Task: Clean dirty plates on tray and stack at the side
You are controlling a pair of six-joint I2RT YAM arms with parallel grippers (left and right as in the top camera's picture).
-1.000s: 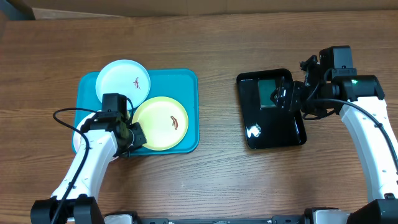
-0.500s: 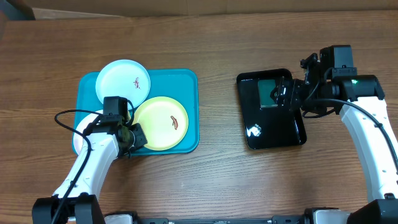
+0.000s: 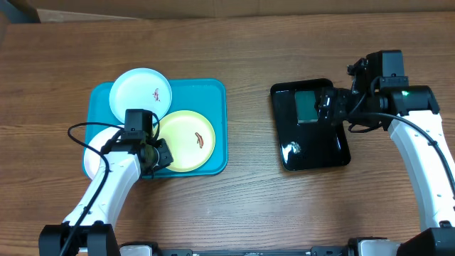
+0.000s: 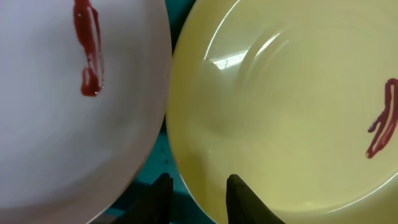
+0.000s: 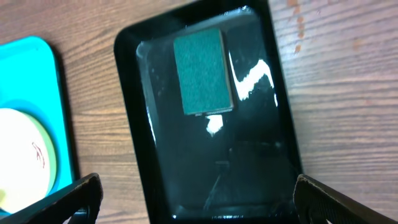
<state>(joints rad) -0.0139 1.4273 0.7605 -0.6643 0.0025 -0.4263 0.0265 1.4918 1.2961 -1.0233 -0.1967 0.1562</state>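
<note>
1. Left jaws stand slightly parted and grip nothing. In the left wrist view the two dark fingers [image 4: 160, 200] straddle the rim of the yellow plate [image 4: 292, 112]. One finger is over the plate and the other over the teal tray [image 4: 157, 155], with a sliver of teal showing between that finger and the rim.
2. This close view also shows the white plate [image 4: 56, 124] just beside the yellow one, with only a narrow strip of tray between their rims. Each carries a reddish-brown smear [image 4: 87, 50]. From overhead the left arm hides most of the white plate, and only its left edge shows at the tray's left rim.
3. Only the overhead view shows the pale blue plate [image 3: 138, 89]. It sits at the tray's far left corner, reaches past the rim, and bears a small smear too. Its near edge meets the yellow plate, but I cannot tell whether they overlap or merely touch. The tray lies on the left half of the table [image 3: 249, 43].
4. Right jaws are spread wide and empty. In the right wrist view the fingertips [image 5: 74, 194] sit at the bottom corners of the picture, with the black tray [image 5: 261, 186] between them. The green sponge [image 5: 202, 71] lies flat in the tray's far half. From overhead these jaws hover at the tray's right rim, near the sponge.
5. The right wrist view also catches a corner of the teal tray and a slice of the yellow plate at its left edge. The two trays are well apart, with bare wood between them.
</note>
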